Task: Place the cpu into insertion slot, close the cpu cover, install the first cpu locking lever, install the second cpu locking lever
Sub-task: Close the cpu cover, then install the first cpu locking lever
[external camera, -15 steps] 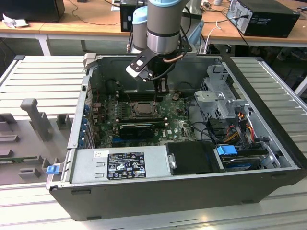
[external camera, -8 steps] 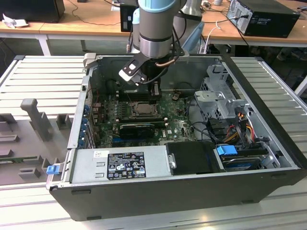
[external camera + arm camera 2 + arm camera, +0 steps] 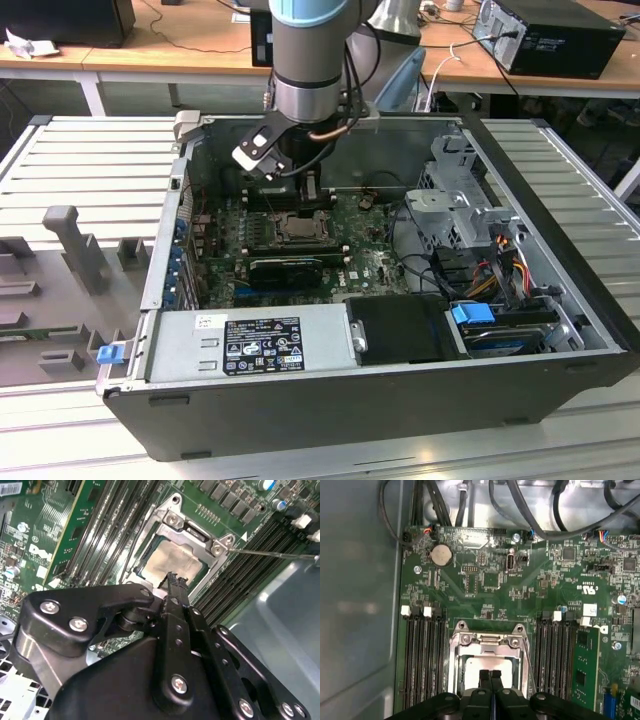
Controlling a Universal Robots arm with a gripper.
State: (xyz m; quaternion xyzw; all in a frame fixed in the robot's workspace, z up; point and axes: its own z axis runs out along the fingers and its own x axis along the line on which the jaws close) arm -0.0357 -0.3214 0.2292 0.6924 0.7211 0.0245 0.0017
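Observation:
The cpu (image 3: 175, 562) lies flat in the insertion slot (image 3: 300, 228) on the green board, its pale face (image 3: 470, 667) showing through the window of the cpu cover (image 3: 487, 640). The silvery cpu cover (image 3: 170, 522) lies down over it. A thin locking lever (image 3: 275, 554) sticks out sideways from the socket's corner, and the other lever appears as a wire (image 3: 529, 665) along the socket's side. My gripper (image 3: 489, 674) hangs just above the cpu, fingers pressed together with nothing between them; its tips (image 3: 173, 577) hide part of the chip. In the exterior view the gripper (image 3: 300, 192) stands straight over the socket.
Long black memory slots (image 3: 422, 660) flank the socket on both sides, and a green card (image 3: 582, 670) stands beside one bank. A coin battery (image 3: 441, 555) and black cables (image 3: 545, 510) lie beyond. A power supply (image 3: 250, 340) and a drive cage (image 3: 460, 200) fill the case.

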